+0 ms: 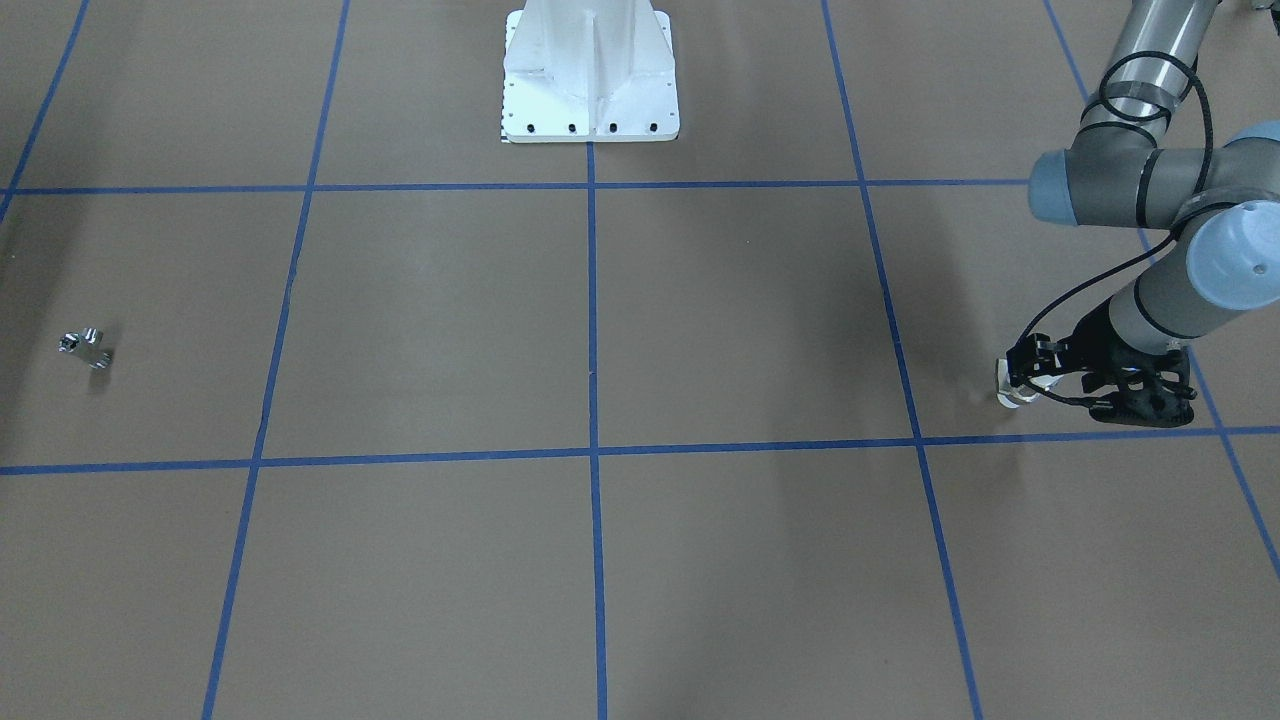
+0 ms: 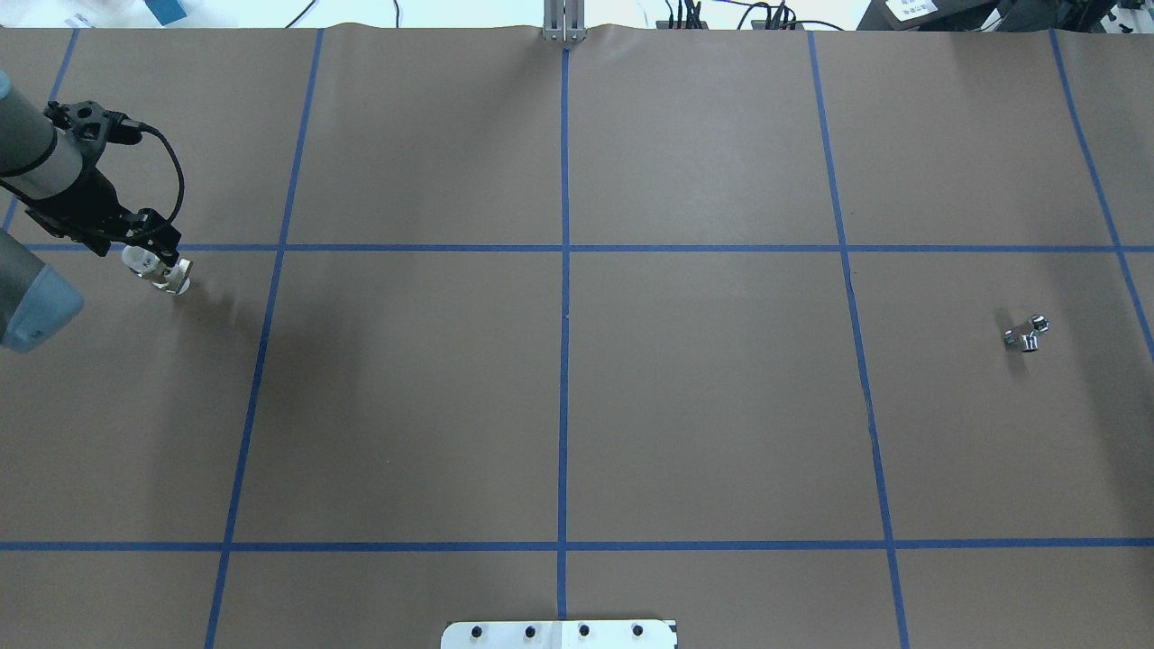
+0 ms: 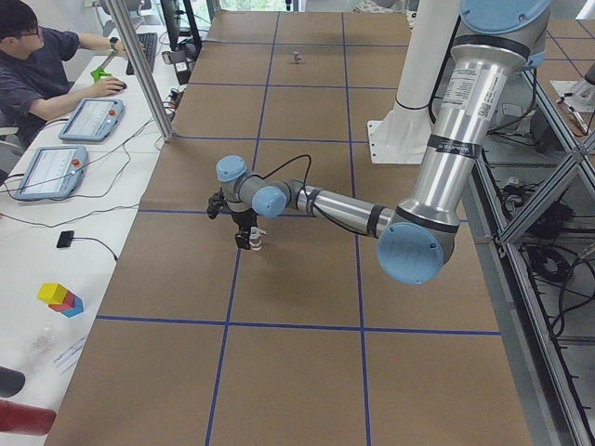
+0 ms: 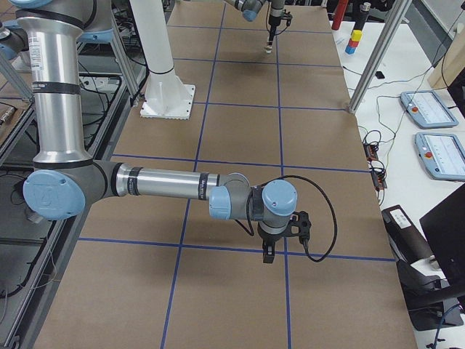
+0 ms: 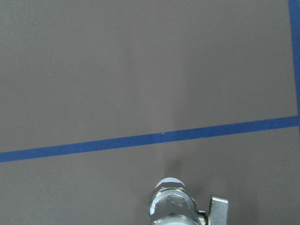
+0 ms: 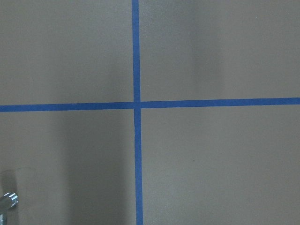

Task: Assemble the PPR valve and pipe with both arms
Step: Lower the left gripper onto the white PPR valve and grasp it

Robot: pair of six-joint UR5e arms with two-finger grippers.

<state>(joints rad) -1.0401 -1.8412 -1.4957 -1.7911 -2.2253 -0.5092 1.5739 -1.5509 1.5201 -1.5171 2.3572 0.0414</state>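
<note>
One PPR valve [image 2: 168, 273]; one pipe [image 2: 1026, 335], well apart.

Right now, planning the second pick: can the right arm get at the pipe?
Probably yes: the pipe lies alone on the table, nothing near it, and shows at the right wrist view's lower-left edge.

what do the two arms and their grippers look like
Both the left arm and right arm are silver tubes with grey joints, light-blue round caps and black bands. A black cable loops at each wrist. The left gripper and right gripper are black, with two slim fingers.
</note>
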